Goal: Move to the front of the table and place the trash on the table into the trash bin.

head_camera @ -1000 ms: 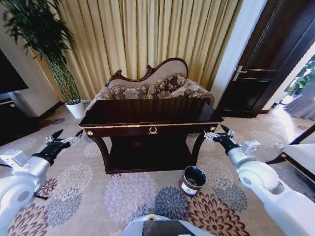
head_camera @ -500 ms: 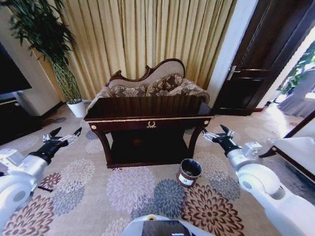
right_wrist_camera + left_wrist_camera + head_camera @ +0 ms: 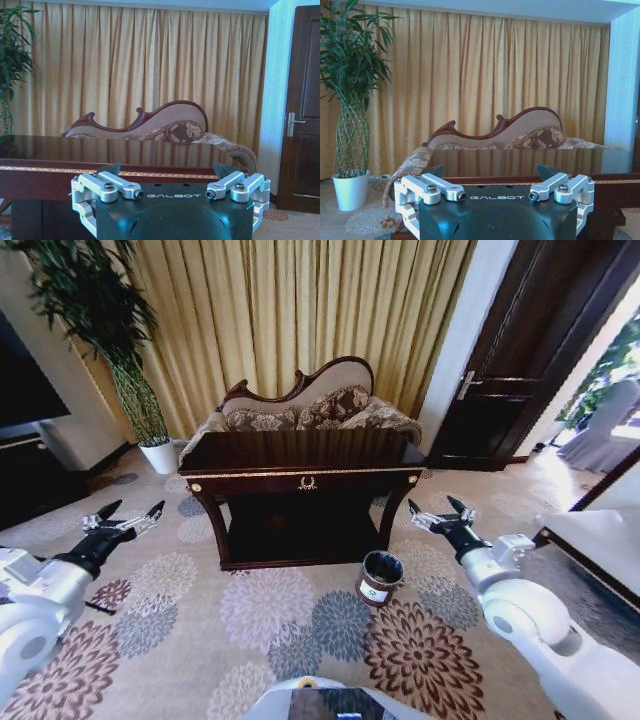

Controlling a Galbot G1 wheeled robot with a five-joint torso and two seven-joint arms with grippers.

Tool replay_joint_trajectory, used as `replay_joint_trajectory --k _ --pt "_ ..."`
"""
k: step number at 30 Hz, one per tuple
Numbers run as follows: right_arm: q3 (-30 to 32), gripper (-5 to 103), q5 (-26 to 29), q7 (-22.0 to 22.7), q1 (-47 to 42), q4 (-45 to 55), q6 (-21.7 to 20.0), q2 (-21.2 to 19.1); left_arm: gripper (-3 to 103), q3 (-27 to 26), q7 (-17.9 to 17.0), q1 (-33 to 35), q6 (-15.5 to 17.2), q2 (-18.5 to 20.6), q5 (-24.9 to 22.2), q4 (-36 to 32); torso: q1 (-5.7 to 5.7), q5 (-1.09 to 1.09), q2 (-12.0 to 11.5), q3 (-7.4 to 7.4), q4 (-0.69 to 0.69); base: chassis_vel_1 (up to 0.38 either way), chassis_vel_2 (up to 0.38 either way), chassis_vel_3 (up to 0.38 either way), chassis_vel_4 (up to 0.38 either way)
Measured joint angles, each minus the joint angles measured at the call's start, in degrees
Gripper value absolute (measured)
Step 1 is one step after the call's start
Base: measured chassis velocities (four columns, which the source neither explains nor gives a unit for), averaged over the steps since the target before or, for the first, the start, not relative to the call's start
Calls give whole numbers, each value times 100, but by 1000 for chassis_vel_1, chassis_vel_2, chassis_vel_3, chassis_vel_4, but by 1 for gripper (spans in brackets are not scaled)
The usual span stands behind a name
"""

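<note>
The dark glossy table [image 3: 300, 452] with gold trim stands ahead of me, centred in the head view. The trash bin is in view; the table top reflects the curtain. On the carpet by the table's front right leg stands the small round trash bin [image 3: 380, 578], white label facing me. My left gripper [image 3: 130, 515] is held out low on the left, open and holding nothing. My right gripper [image 3: 435, 510] is open and holding nothing too, just right of the bin and above it. Each wrist view looks over its own open gripper [image 3: 490, 172] [image 3: 166, 170] toward the table [image 3: 50, 172].
A carved-back sofa [image 3: 300, 410] sits right behind the table, with gold curtains beyond it. A plant in a white pot [image 3: 160, 455] stands at the back left and a dark cabinet [image 3: 30, 480] at the left. A dark door [image 3: 510, 390] is at the right. Floral carpet [image 3: 270, 610] stretches between me and the table.
The whole head view has shifted: table and bin now look smaller and farther off, so the camera has moved. Both arms keep the same pose, grippers still open.
</note>
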Motion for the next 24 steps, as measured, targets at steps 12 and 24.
replay_joint_trajectory --k 12,24 --pt "-6 100 -6 -7 16 -13 9 2 100 -4 1 9 -15 -30 19 -47 0 0 0 0 0 178 -176 -177 183" --pt "-6 100 -14 -8 5 -3 16 38 100 -40 0 16 -24 2 -4 -38 0 -2 0 0 -1 174 -171 -169 173"
